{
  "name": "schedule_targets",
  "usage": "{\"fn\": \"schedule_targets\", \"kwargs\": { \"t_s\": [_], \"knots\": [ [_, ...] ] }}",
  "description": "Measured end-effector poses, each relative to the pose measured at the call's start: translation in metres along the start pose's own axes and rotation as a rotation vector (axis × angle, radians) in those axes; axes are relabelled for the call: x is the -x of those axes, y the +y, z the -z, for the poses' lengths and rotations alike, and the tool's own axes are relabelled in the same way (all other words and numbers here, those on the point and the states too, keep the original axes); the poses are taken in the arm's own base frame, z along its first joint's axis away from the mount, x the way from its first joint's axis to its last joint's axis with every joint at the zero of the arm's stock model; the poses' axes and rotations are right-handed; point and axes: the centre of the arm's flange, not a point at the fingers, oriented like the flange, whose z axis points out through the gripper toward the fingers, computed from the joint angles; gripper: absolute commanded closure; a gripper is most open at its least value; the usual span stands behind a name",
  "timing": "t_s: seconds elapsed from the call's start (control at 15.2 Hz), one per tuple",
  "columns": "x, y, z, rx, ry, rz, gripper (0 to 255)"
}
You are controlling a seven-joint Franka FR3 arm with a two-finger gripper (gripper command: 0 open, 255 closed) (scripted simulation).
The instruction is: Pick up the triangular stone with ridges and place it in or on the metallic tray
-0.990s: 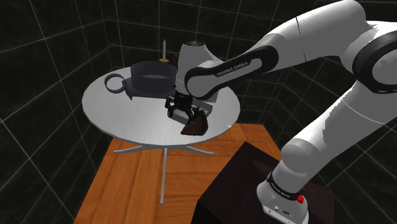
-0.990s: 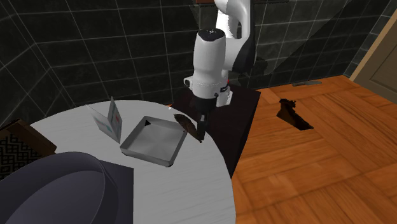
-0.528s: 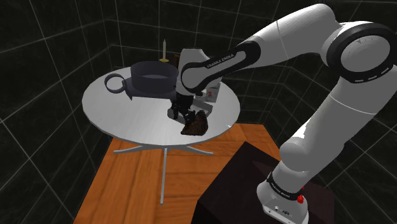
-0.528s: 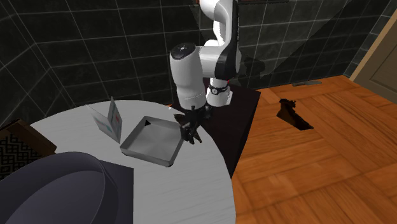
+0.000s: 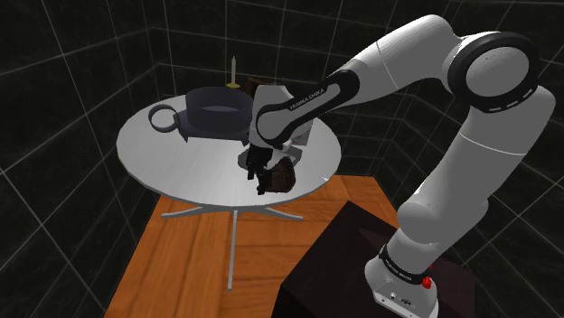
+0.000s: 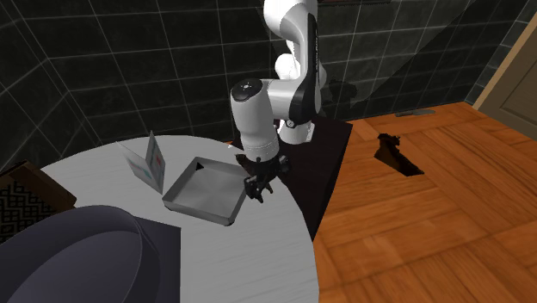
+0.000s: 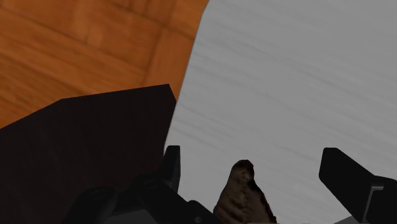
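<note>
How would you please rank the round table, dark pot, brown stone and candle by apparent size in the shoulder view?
1. round table
2. dark pot
3. brown stone
4. candle, thin and farther back, so its rank is less sure

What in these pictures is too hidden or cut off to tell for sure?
- Brown ridged stone: the wrist view's edge cuts off its lower part.
- Grey square tray: in the shoulder view the white arm stands in front of it.
- Standing folded card: in the second exterior view its print is too small to read.
</note>
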Motion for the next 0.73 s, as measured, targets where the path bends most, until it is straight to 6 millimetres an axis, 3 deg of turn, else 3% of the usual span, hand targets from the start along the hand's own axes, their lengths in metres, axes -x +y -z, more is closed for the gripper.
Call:
{"fn": "schedule_targets", "kwargs": {
  "t_s": [0.4, 0.46, 0.73],
  "knots": [
    [-0.0003, 0.0003, -0.0037, 0.000, 0.000, -0.001, 0],
    [-0.0003, 0.0004, -0.0037, 0.000, 0.000, -0.001, 255],
    [-0.0003, 0.0004, -0.0037, 0.000, 0.000, -0.001, 255]
  ]
}}
